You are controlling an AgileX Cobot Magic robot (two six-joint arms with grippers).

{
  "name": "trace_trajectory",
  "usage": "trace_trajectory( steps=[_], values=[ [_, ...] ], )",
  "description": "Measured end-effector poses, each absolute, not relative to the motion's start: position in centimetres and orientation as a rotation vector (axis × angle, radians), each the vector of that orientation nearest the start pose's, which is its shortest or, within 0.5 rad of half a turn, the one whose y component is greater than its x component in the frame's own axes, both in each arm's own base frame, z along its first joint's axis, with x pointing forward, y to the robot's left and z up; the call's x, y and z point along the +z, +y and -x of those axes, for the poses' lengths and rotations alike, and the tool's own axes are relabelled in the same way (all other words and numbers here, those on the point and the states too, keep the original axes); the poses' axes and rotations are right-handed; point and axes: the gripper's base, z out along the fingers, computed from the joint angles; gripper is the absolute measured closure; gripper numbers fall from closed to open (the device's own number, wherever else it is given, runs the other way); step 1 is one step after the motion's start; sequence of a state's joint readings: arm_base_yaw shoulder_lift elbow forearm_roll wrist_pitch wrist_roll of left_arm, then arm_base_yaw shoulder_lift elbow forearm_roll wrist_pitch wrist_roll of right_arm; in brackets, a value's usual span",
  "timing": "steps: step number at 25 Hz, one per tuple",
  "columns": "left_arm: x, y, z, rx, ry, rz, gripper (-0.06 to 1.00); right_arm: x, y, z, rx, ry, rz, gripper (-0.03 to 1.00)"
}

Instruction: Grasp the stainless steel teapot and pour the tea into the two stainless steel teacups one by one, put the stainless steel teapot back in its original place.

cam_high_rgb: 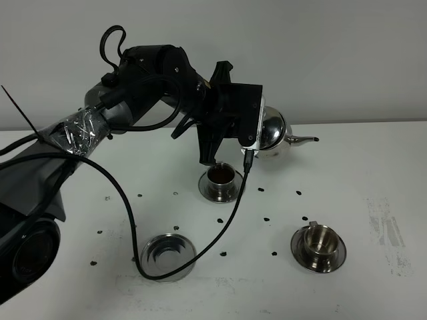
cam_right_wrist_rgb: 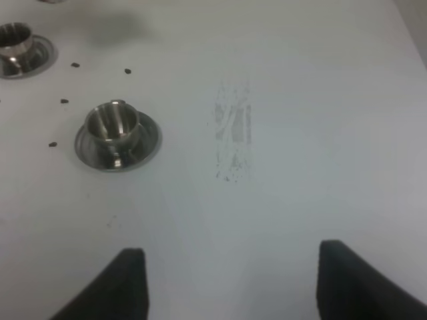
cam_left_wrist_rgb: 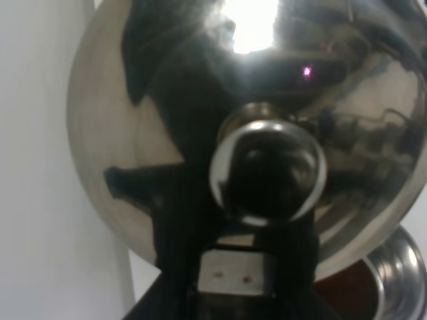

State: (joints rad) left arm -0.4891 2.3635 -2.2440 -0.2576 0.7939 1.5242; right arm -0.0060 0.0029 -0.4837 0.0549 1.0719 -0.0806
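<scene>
**Steel teapot held up beside the filled cup**

Black tubing of the left arm (cam_high_rgb: 40, 193) fills the lower left of the high view and reaches to upper centre. At that spot the left gripper (cam_high_rgb: 252, 133) has its fingers pressed tight on the squat, mirror-polished stainless steel teapot (cam_high_rgb: 273, 132). The pot is held up at upper centre, its thin spout pointing right. In the left wrist view its domed lid and round knob (cam_left_wrist_rgb: 267, 170) face the lens.

Just below the gripper, at centre frame, a small steel teacup on a round saucer (cam_high_rgb: 221, 180) holds dark brown tea. A second small steel teacup on its saucer (cam_high_rgb: 319, 245) sits at lower right, well apart, its inside showing bare metal. A shallow ringed steel saucer (cam_high_rgb: 168, 257) lies lower left of centre, with a black cable (cam_high_rgb: 227, 220) draped over its front rim. Dark specks dot the white table (cam_high_rgb: 380, 167).

The right gripper (cam_right_wrist_rgb: 233, 293) hovers above the table, its two dark fingers (cam_right_wrist_rgb: 127, 287) spread wide.
</scene>
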Motion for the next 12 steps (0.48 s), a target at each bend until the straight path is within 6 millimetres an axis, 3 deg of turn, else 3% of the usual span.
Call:
trace_trajectory(
  steps=[12],
  values=[
    [24.65, -27.19, -47.21, 0.262, 1.216, -1.975, 0.68, 27.19, 0.44, 0.31, 0.013, 2.072, 0.08, 0.41]
  ],
)
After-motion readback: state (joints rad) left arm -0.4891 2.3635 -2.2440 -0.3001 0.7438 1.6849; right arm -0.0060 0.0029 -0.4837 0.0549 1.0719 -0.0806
